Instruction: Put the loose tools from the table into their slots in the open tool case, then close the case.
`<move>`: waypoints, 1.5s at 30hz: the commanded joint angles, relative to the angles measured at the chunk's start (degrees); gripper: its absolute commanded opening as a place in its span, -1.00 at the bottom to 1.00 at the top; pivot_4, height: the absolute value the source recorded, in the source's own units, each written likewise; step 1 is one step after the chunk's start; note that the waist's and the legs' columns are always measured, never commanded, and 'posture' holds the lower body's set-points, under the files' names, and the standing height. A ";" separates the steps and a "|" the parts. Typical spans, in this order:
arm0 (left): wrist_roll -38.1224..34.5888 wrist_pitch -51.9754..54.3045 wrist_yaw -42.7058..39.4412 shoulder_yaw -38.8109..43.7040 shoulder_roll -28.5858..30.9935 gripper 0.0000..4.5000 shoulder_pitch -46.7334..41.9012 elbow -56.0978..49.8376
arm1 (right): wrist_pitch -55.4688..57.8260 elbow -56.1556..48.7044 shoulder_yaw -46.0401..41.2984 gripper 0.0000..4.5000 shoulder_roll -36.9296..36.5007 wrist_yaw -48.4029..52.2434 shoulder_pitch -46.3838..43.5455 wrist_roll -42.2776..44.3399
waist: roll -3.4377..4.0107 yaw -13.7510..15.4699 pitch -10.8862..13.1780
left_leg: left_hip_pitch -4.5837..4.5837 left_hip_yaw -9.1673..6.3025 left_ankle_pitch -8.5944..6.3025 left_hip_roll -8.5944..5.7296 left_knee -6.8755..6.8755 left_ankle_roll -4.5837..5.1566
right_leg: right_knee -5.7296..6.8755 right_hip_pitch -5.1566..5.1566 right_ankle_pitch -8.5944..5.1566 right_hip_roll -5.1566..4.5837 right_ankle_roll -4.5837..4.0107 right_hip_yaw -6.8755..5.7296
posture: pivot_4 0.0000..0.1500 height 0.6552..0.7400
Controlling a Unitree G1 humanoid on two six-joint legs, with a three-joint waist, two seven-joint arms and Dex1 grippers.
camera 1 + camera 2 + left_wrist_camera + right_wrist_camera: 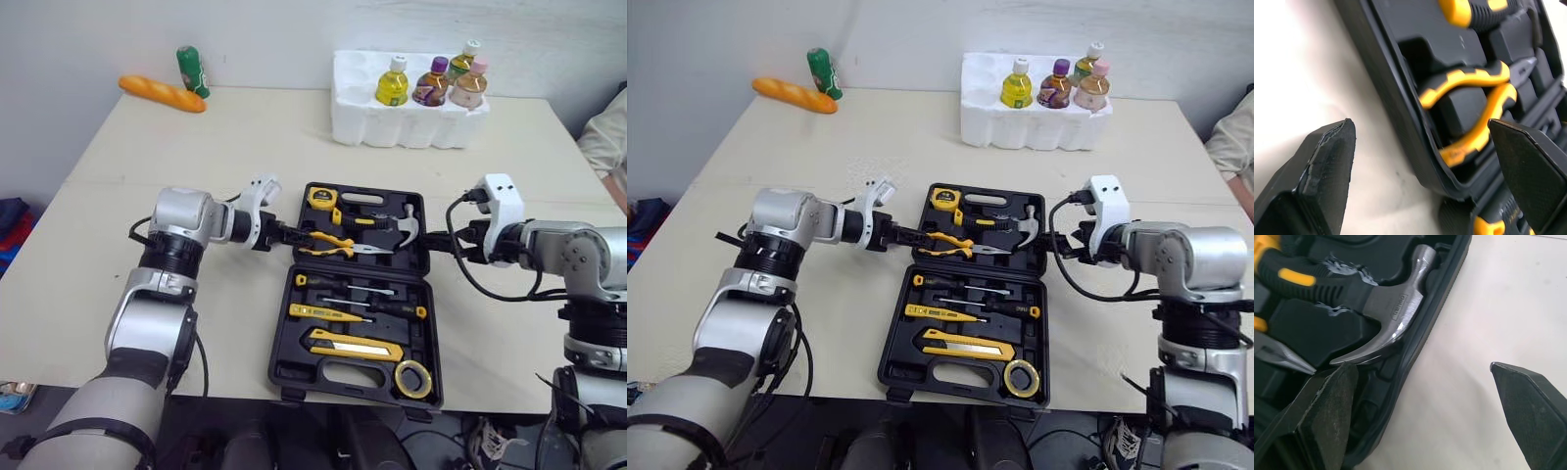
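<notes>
The black tool case (289,372) lies open at the middle of the table, lid half farther away. Its slots hold yellow-handled pliers (328,243), a hammer (407,227), a tape measure (321,197), screwdrivers (372,304), a utility knife (353,345) and a tape roll (413,377). My left gripper (284,235) is open at the far half's left wall, one finger (1327,166) outside on the table, the other over the pliers (1469,112). My right gripper (446,243) is open at the right wall, beside the hammer head (1396,318).
A white foam tray (407,122) with several bottles stands at the back. A bread loaf (162,93) and a green can (193,70) lie at the back left. A person's sleeve (609,137) shows at the right edge. The case's front rim is close to the table's near edge.
</notes>
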 commanded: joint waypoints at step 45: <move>1.05 -1.38 4.87 -6.55 -2.65 -0.79 7.78 -9.96 | -3.44 2.67 6.57 -1.00 2.97 -2.52 1.51 -4.15 | -0.10 -0.25 -0.76 | 1.22 0.47 0.03 -0.02 -0.58 -0.10 | -0.25 0.86 0.00 0.07 0.02 0.48 | 1.00 0.86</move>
